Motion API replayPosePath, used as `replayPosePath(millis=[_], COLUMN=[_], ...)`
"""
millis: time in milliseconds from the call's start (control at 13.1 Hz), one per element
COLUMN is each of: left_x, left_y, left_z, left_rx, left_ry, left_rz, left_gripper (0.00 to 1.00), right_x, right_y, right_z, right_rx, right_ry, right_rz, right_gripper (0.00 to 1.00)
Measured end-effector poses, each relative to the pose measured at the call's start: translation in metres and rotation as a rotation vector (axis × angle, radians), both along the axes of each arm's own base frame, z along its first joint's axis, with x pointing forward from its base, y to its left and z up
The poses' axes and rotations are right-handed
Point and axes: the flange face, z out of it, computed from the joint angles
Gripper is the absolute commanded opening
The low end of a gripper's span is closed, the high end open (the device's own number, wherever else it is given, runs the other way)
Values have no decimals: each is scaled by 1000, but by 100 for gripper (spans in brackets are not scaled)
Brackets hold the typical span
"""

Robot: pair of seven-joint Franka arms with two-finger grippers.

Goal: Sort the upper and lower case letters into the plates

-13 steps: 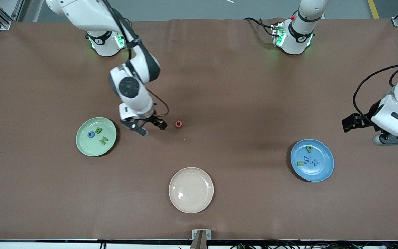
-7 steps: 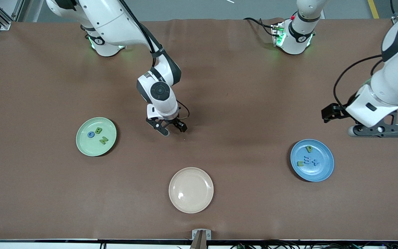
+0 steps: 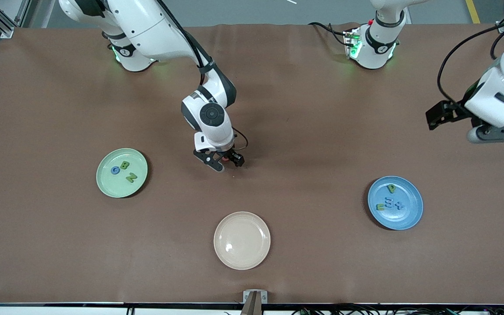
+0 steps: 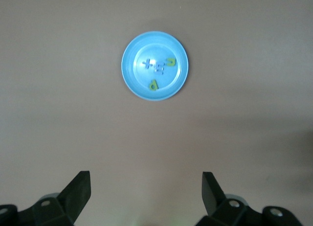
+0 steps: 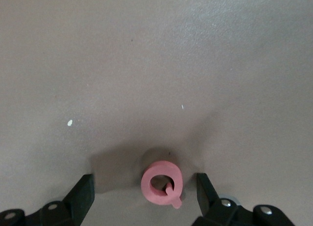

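A brown-covered table (image 3: 304, 109) carries three plates directly on it: a mint green plate (image 3: 105, 181) toward the right arm's end, a blue plate (image 3: 411, 214) toward the left arm's end, and a cream plate (image 3: 242, 240) between them, nearest the front camera. A red Q (image 5: 162, 184) lies flat on the cloth — mid-table, well apart from all three.

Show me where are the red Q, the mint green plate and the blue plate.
red Q (image 5: 162, 183): right wrist view, on its ring.
mint green plate (image 3: 107, 183): front view, bare inner surface.
blue plate (image 3: 403, 218): front view, bare inner surface.
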Motion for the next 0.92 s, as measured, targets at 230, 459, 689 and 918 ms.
replayPosePath(millis=[230, 459, 689, 918], left_x=[-18, -44, -61, -65], left_y=[20, 23, 25, 21], left_z=[5, 6, 11, 13], left_rx=[-49, -53, -55, -56], left_ry=[15, -2, -11, -30], left_rz=[19, 29, 35, 29], left_gripper=[100, 100, 100, 100], right_x=[-4, -2, -1, 1], right_y=[4, 5, 5, 2], right_z=[0, 3, 6, 7], right_rx=[-5, -3, -5, -13], right_ry=[4, -1, -1, 6], right_rz=[42, 66, 65, 61], right_gripper=[65, 35, 1, 0])
